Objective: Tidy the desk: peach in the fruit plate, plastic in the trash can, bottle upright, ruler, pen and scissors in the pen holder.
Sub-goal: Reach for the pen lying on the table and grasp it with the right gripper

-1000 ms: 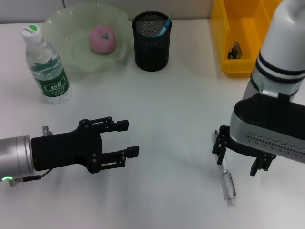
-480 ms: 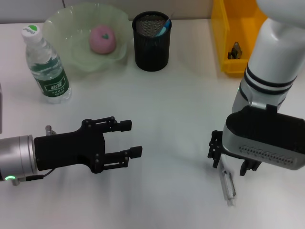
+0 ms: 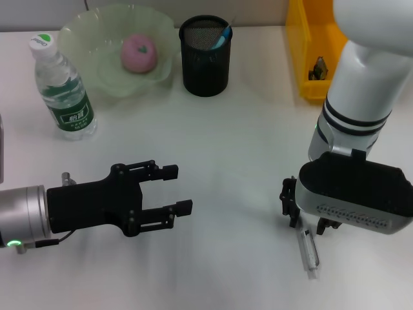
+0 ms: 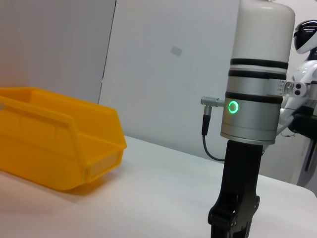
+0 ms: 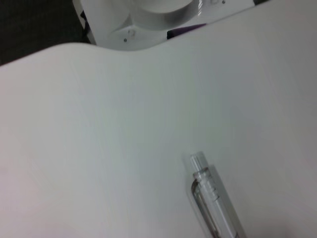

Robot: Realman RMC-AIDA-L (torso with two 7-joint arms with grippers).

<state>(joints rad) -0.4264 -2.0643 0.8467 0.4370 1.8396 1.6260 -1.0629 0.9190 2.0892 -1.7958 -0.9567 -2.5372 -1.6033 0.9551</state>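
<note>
The pen [image 3: 309, 248] [image 5: 213, 198] lies flat on the white desk [image 3: 239, 148] at the front right. My right gripper [image 3: 304, 215] hangs open just over the pen's far end, one finger on each side. Out to the front left, my left gripper [image 3: 179, 190] hovers open and holds nothing. The peach [image 3: 139, 53] rests in the pale green fruit plate [image 3: 80, 32]. Beside the plate the bottle [image 3: 62, 90] stands upright. The scissors [image 3: 223, 35] stick out of the black pen holder [image 3: 205, 61]. A scrap of plastic [image 3: 319, 68] sits inside the yellow trash can [image 3: 303, 77] [image 4: 59, 153]. The ruler is out of view.
The left wrist view looks across the desk at my right arm [image 4: 255, 99] standing beside the yellow bin. The robot's white base [image 5: 148, 20] shows beyond the desk edge in the right wrist view. Bare tabletop lies between the two grippers.
My right arm has swung left and lowered, bringing its gripper closer over the pen's end. The left gripper has crept slightly right. The pen has not moved.
</note>
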